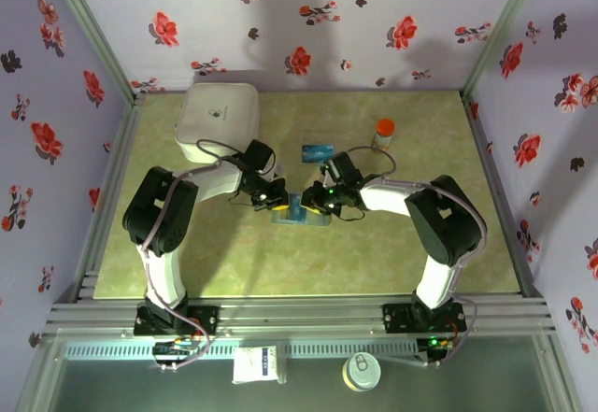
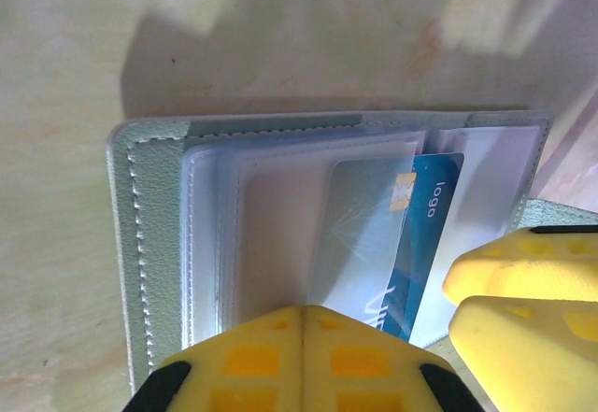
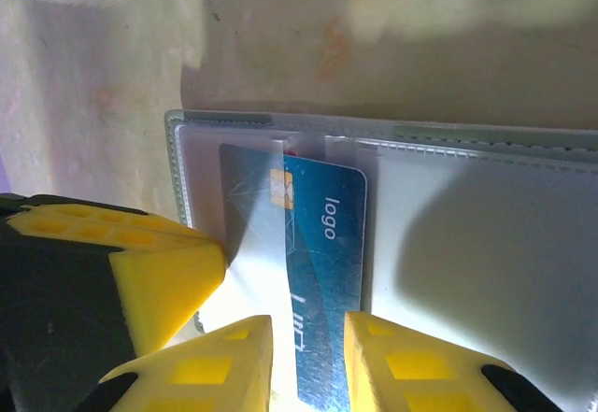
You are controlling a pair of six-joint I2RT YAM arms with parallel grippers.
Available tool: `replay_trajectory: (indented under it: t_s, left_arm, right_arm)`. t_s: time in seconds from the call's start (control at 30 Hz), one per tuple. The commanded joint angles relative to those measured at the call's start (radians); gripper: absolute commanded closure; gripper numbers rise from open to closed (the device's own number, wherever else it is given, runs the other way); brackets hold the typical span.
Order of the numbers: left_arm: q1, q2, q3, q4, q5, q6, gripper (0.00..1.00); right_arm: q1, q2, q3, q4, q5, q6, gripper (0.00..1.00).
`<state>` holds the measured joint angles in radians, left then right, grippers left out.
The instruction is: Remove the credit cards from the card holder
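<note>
Between right fingers point(image 3: 229, 361), blue card point(image 3: 322, 244) edge.

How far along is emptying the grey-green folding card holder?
Done: one blue plastic card lies on the table beyond the grey-green folding card holder. In hand: the shut left gripper pins its clear sleeves; the right gripper brackets a blue card marked "logo", partly out. Left: pulling it free.
</note>
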<state>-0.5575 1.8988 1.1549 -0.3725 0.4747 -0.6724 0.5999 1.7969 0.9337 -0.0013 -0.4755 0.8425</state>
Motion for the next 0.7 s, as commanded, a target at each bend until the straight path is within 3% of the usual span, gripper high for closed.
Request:
replay_trajectory:
  t_s: [0.0,0.67]
  left_arm:
    - [-0.004,0.008,-0.006,-0.018,-0.016,0.013,1.00]
    - [-0.004,0.026,-0.004,-0.042,-0.025,0.023,1.00]
  right_arm:
    - [-0.006,0.025,-0.016,0.018,-0.018,0.013,0.72]
    - [-0.009,0.040,-0.034,0.120,-0.057,0.041,0.78]
